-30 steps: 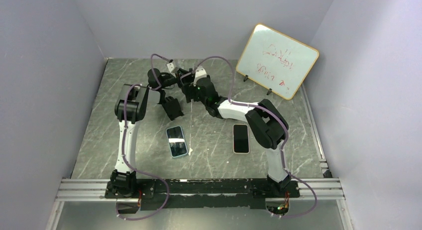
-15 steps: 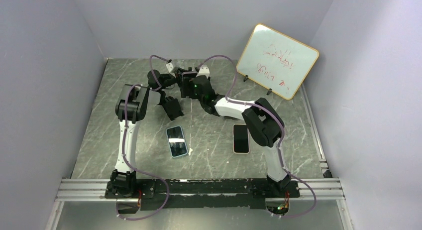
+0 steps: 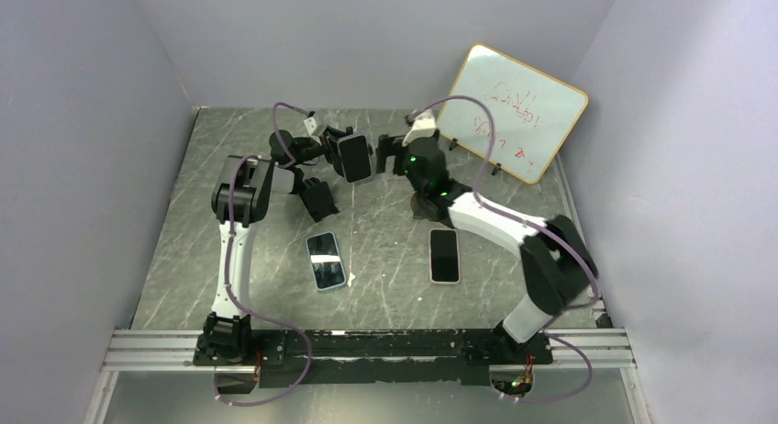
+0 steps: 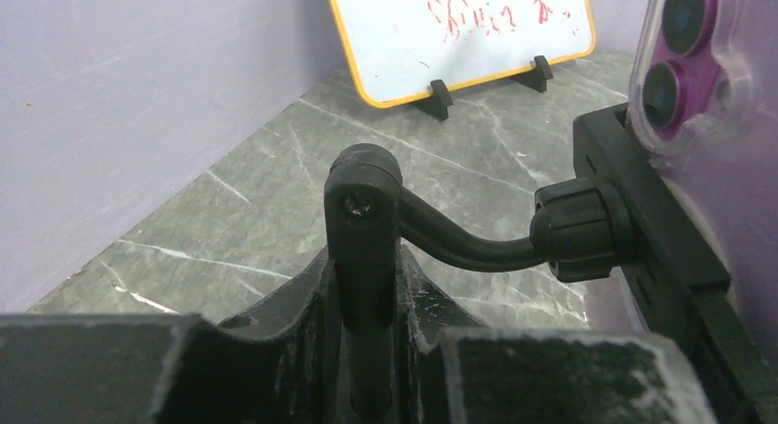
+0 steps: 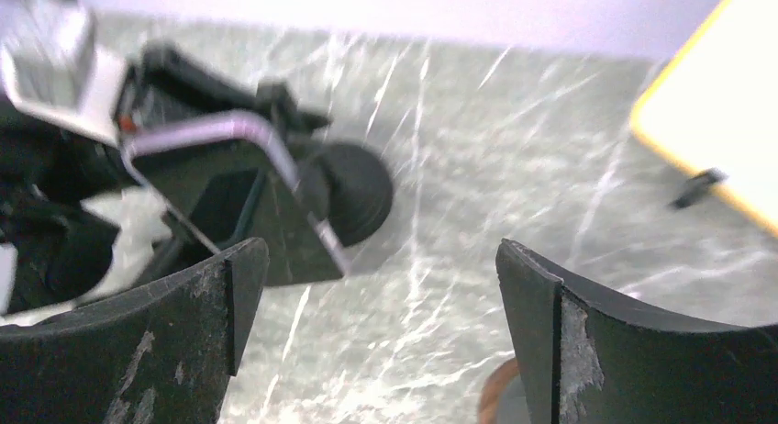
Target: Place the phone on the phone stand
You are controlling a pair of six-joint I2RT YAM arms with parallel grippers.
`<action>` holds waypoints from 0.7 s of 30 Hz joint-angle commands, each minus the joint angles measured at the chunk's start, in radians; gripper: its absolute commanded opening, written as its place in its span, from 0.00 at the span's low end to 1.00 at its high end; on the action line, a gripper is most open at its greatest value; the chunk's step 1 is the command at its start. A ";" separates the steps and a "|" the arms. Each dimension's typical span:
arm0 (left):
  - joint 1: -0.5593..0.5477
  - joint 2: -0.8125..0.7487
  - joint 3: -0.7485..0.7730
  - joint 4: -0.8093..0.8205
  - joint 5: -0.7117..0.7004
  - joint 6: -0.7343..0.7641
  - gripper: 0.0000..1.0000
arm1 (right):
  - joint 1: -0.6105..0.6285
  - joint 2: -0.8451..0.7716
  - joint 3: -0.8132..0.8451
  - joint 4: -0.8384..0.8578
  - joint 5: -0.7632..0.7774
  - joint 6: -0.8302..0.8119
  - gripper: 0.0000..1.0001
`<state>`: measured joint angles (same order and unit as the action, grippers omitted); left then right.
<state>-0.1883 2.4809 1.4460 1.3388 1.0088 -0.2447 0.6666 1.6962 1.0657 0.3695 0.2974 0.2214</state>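
Left tool [image 4: 367, 378] clamped on the upright post of the phone stand [image 4: 365, 213], with the post pinched between both fingers at bottom centre of the left wrist view. Stand's bent arm runs right to a ball joint and a black cradle [image 4: 642, 231]. Phone [image 4: 725, 121] sits in that cradle with its back to this camera: clear case, two purple-ringed lenses at upper right of frame. Top view: phone [image 3: 354, 157] at upper centre, dark screen showing, tilted, up off the surface [image 3: 385, 231]; left tool [image 3: 323, 149] just beside it on its left. Right tool [image 3: 393, 154] is near the phone's right side, not touching it, spread wide with nothing held. Right wrist view: its fingers [image 5: 110, 351] at lower left and lower right with bare surface in the gap [image 5: 381, 286]; phone [image 5: 248, 199] at left of frame, purple edge, dark screen, blurred. Two more lie flat, screen up, lower in the top view: blue-cased phone [image 3: 326, 260] left of centre, pink-edged phone [image 3: 444, 255] right of centre, well apart. Whiteboard [image 3: 510, 112] at upper right, propped on small black feet, with red scribbles that can't be read.
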 commanded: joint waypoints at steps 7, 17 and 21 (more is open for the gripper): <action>0.063 -0.015 -0.067 0.074 0.045 -0.041 0.61 | -0.019 -0.321 -0.110 -0.451 0.172 0.040 1.00; 0.146 -0.198 -0.264 0.380 0.003 -0.252 0.75 | -0.019 -0.474 -0.170 -0.991 0.043 0.354 1.00; 0.157 -0.296 -0.372 0.383 -0.011 -0.233 0.75 | -0.041 -0.427 -0.178 -1.058 0.063 0.338 1.00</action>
<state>-0.0448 2.3013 1.1553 1.5139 1.0164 -0.4618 0.6456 1.2411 0.8898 -0.5434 0.3584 0.5041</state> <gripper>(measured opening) 0.754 0.998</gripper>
